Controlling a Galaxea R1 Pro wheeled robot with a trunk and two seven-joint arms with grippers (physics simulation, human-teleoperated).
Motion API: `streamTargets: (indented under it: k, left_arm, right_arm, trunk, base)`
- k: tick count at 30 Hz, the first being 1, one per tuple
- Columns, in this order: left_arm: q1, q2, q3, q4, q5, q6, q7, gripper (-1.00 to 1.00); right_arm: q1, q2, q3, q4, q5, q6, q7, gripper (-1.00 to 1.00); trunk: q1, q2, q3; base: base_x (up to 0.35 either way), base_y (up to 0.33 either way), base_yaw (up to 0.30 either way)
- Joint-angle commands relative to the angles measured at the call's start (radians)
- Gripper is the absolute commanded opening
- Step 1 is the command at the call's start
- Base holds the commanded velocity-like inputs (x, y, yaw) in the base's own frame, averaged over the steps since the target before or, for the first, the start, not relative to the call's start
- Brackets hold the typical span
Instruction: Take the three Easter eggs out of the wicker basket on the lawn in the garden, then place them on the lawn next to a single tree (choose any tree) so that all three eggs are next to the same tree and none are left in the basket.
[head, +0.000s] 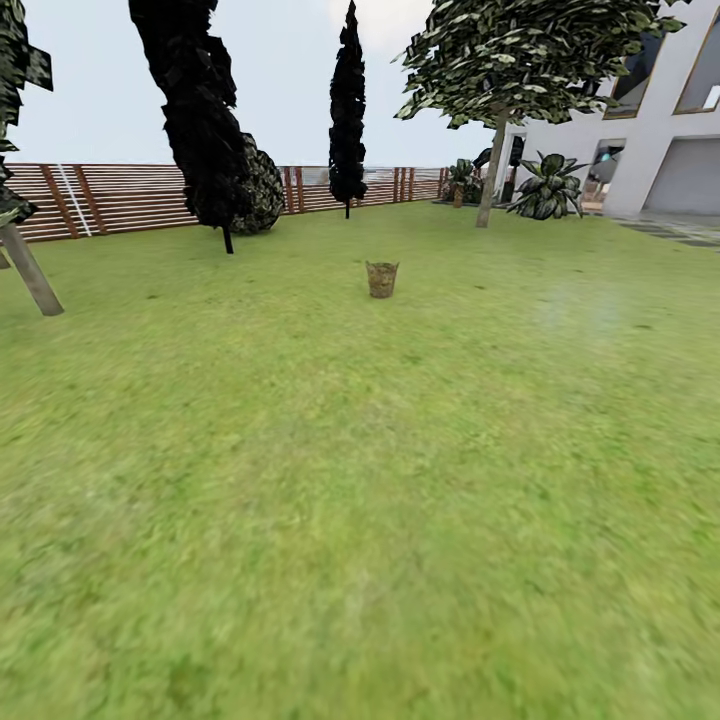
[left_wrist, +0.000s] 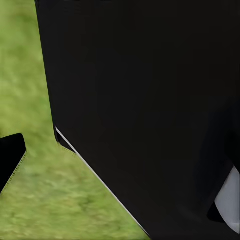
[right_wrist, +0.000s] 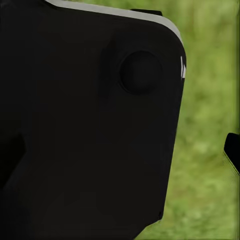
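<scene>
The wicker basket (head: 381, 279) stands small and far off on the lawn (head: 360, 480), near the middle of the head view. The Easter eggs cannot be made out at this distance. A tree (head: 491, 170) with a pale trunk and a leafy crown grows behind and to the right of the basket, near the house. Another pale trunk (head: 30, 270) leans at the left edge. In each wrist view a black body panel (left_wrist: 150, 110) (right_wrist: 85, 130) blocks most of the picture, with grass beside it. A dark tip (left_wrist: 9, 157) (right_wrist: 233, 152) juts in at the edge of each.
A brown slat fence (head: 120, 198) bounds the back of the garden. Dark cypress-like trees (head: 200, 120) (head: 347, 110) and a round shrub (head: 262, 190) stand before it. The white house (head: 650, 150) and broad-leaved plants (head: 547, 188) lie at the back right. Open grass stretches to the basket.
</scene>
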Motion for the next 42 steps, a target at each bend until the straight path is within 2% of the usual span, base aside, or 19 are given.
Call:
streamTargets:
  k: [1,14,42]
  left_arm:
    - [0.001,0.000,0.002,-0.002,0.001,0.001,0.000,1.00]
    - [0.001,0.000,0.002,-0.002,0.001,0.001,0.000,1.00]
    - [0.001,0.000,0.002,-0.002,0.001,0.001,0.000,1.00]
  right_arm:
    - [-0.001,0.000,0.002,0.001,0.004,-0.003,0.000,1.00]
    - [-0.001,0.001,0.002,0.001,0.004,-0.003,0.001,1.00]
    - [-0.001,0.003,0.002,0.002,0.004,-0.003,0.000,1.00]
  trunk:
    - [0.001,0.000,-0.001]
    - [0.001,0.000,-0.001]
    - [0.001,0.000,-0.001]
  base:
    - [0.327,0.000,0.000]
    - [0.327,0.000,-0.167]
    - [0.327,0.000,-0.004]
